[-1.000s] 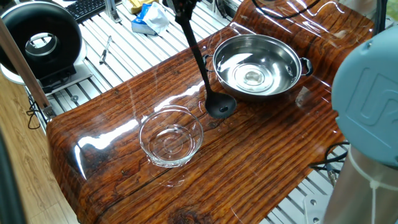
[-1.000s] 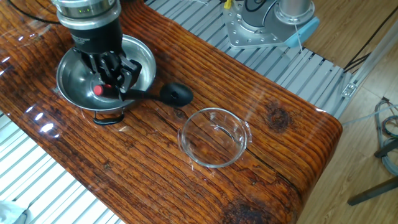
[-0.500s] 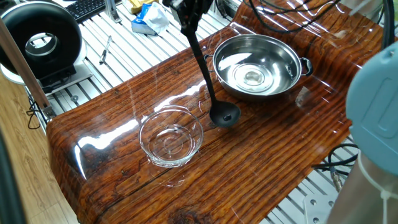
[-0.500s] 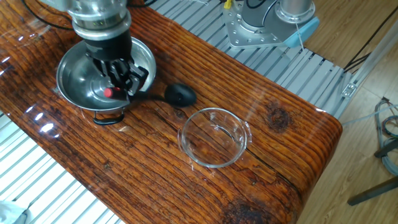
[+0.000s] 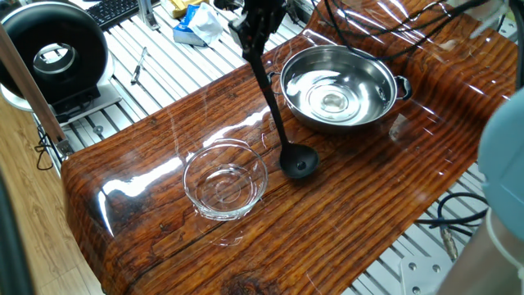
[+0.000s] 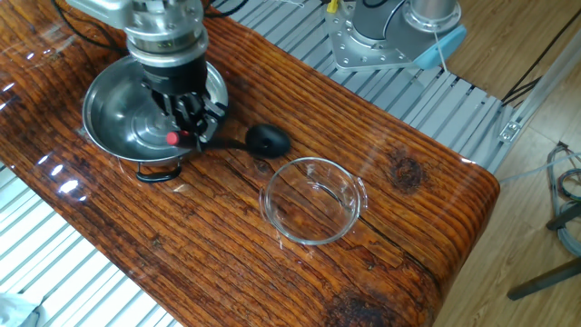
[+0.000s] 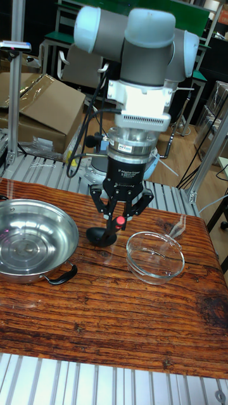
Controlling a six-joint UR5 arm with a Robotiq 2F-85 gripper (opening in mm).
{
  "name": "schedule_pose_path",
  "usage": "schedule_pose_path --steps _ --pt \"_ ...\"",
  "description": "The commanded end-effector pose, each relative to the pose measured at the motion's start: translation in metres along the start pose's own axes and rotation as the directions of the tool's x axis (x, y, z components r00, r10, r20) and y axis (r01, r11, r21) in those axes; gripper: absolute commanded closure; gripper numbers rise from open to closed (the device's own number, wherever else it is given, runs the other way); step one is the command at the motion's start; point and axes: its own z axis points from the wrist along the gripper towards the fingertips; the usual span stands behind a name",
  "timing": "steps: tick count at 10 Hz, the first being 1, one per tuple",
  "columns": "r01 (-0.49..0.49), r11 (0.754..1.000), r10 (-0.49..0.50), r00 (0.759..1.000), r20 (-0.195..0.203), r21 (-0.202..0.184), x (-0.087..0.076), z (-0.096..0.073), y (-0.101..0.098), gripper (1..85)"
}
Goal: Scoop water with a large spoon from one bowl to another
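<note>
Pincer: pincer [image 7: 120, 218] is clamped on the red-tipped upper end of the large spoon [image 5: 278, 123], higher than the steel bowl [image 5: 340, 86] and off to its side, towards the glass bowl.
Large spoon: its handle slants down from the pincer, and its black cup [image 6: 269, 140] hangs low over the bench [image 5: 344, 213], between the steel bowl and the glass bowl [image 5: 225, 182]; whether the cup touches the wood cannot be told.
Change from a second ago: pincer and spoon have shifted away from the steel bowl, and the cup sits nearer the glass bowl; both bowls lie where they were.
Steel bowl: its polished inside shows faint glints; the water level cannot be made out.
Glass bowl: stands well apart from the steel bowl, on the spoon cup's far side.
Bench: glossy dark wood with strong grain, resting on a ribbed aluminium frame [image 6: 427, 100].
Room: beyond the steel bowl's side of the bench lie a keyboard [image 5: 115, 10], a blue-and-white packet [image 5: 195, 24] and a round black device [image 5: 53, 53]; cardboard boxes [image 7: 44, 107] stand behind the arm.
</note>
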Motion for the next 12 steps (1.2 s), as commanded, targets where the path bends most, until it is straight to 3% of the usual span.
schedule_pose_path --steps 1,7,12 --pt "0.006 1.000 -0.006 1.000 0.011 -0.013 0.006 0.007 0.008 84.7" --pt "0.036 0.999 -0.036 0.997 0.072 -0.003 -0.011 0.022 -0.002 84.7" --pt "0.056 0.998 -0.058 0.995 0.075 0.017 -0.015 0.029 -0.009 84.7"
